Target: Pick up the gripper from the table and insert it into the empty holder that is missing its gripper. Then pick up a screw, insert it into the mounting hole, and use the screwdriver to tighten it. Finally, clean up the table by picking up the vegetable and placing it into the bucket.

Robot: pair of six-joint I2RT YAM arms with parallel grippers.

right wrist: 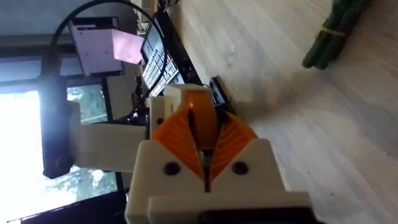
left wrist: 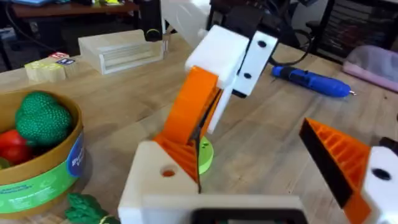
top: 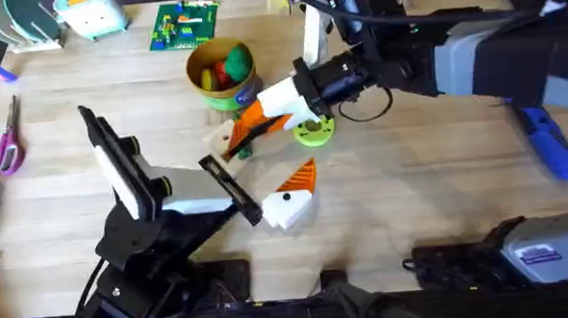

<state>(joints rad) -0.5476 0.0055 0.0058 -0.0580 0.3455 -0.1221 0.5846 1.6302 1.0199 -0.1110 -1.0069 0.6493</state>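
1. The right end effector (right wrist: 205, 134) is closed on the gripper (right wrist: 198, 109). Its two orange pads (right wrist: 233, 140) meet along a seam, and the small orange wedge sticks out past their tips.
2. The wedge's far end is its own white base block, at the holder (right wrist: 169, 99) on the left arm. From the left wrist the same block (left wrist: 155, 183) sits right under the descending orange piece. Whether the wedge is fully seated I cannot tell.
3. The left end effector (top: 264, 160) stands with its jaws apart. One finger carries its orange pad (left wrist: 336, 155), while the other is the holder with the gripper at it.
4. The gripper's long axis runs in line with the right arm's fingers. It tilts steeply and points down into the holder.
5. Progress, as I judge it: the first step is in hand, with the gripper off the table and at the holder. The screw, the tightening and the clean-up are all left.
6. The lime-green disc (top: 314, 130) lies on the table (top: 417, 200) just beside the right fingers.
7. The screwdriver (top: 551, 140) lies well off to the right. Its axis is diagonal and its bit points toward the near right edge.
8. The vegetable (top: 243, 152) lies on the table near the bucket (top: 221, 95), not in it. The bucket holds red and green toy produce.
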